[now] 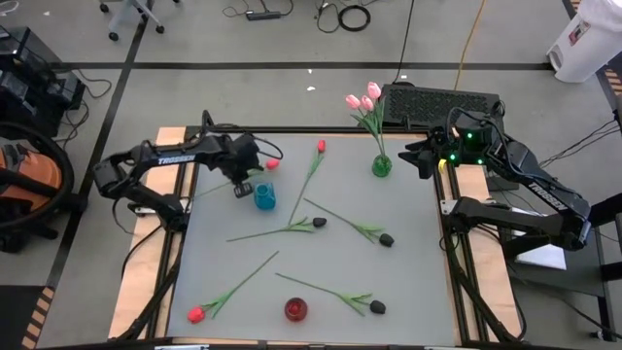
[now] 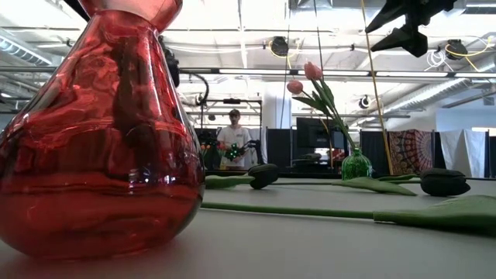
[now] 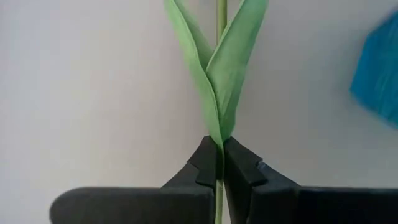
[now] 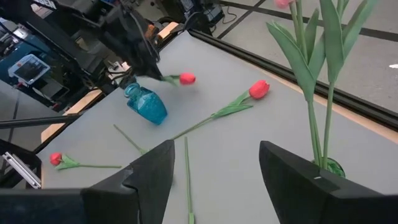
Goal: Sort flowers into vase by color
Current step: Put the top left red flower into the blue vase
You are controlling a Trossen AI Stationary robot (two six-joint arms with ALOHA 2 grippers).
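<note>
On the smooth grey desk (image 1: 408,292), beside the bulbous blue glass vase (image 1: 264,197), the left claw (image 3: 221,169) pinched a red tulip's (image 1: 272,164) thin green stem; the right claw (image 4: 214,163) hung spread by the green vase (image 1: 381,166).

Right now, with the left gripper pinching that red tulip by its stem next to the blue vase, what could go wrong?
The left gripper is shut on the thin stem of a red tulip, right at the leaves, so the flower might twist or slip as it is lifted. The blue vase stands close beside the gripper, so a swing could tip it. It is also not the red vase.
</note>
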